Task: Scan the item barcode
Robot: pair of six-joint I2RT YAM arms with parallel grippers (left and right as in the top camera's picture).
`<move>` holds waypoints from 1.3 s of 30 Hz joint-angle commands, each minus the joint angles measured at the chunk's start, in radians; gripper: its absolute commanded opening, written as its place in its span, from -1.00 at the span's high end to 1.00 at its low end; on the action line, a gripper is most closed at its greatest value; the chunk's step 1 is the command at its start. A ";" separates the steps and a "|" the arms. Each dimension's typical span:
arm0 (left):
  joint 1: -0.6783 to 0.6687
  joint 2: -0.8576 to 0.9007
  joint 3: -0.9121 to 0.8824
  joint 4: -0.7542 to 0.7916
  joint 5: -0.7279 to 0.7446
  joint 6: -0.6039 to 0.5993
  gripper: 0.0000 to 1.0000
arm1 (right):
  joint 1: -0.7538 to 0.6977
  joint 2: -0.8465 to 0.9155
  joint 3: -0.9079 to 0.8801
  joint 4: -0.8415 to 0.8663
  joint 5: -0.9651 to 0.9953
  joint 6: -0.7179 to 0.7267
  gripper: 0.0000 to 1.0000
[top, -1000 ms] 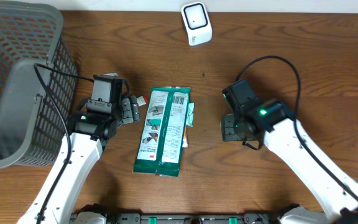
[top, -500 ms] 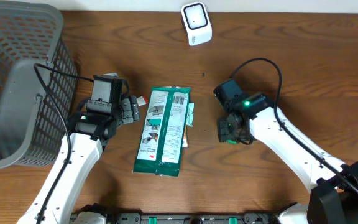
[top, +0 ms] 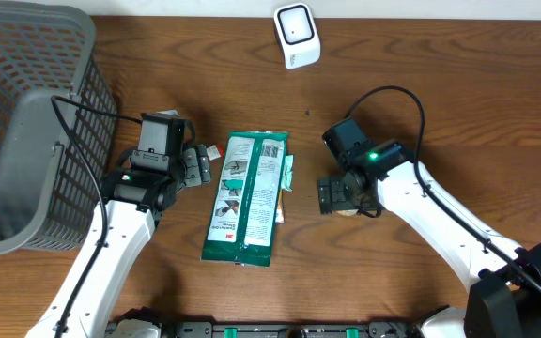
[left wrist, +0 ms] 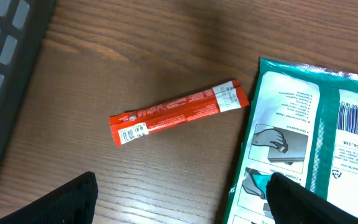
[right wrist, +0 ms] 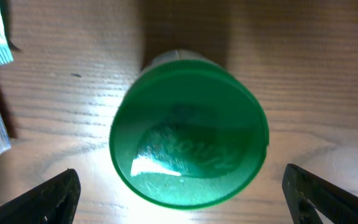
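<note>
A white barcode scanner (top: 296,36) stands at the table's far edge. A green-and-white flat pack (top: 247,197) lies mid-table with a barcode near its far end, and it also shows in the left wrist view (left wrist: 316,124). A red stick packet (left wrist: 179,112) with a small barcode lies left of the pack. My left gripper (top: 195,165) hovers open over the packet, holding nothing. My right gripper (top: 336,197) stands open above a green-lidded round container (right wrist: 188,149). Its fingertips (right wrist: 48,199) stand clear of the lid on both sides. The arm mostly hides the container in the overhead view.
A large grey mesh basket (top: 22,122) fills the far left and its wall shows in the left wrist view (left wrist: 2,68). Bare wood lies between the scanner and the pack, and to the right of my right arm.
My right gripper has shifted slightly left and its jaws have spread wide around the green-lidded container. The left arm, the pack and the red packet have not moved.
</note>
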 commanded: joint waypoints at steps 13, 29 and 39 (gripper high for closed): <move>0.005 0.005 0.019 0.000 -0.003 -0.006 -0.75 | -0.002 -0.002 0.019 0.022 0.072 -0.001 -0.94; 0.005 0.005 0.019 0.000 -0.003 -0.006 -0.75 | -0.002 -0.002 0.019 0.042 -0.071 0.000 -0.95; 0.005 0.005 0.019 0.000 -0.003 -0.006 -0.75 | -0.002 -0.002 0.019 0.077 -0.121 -0.001 -0.99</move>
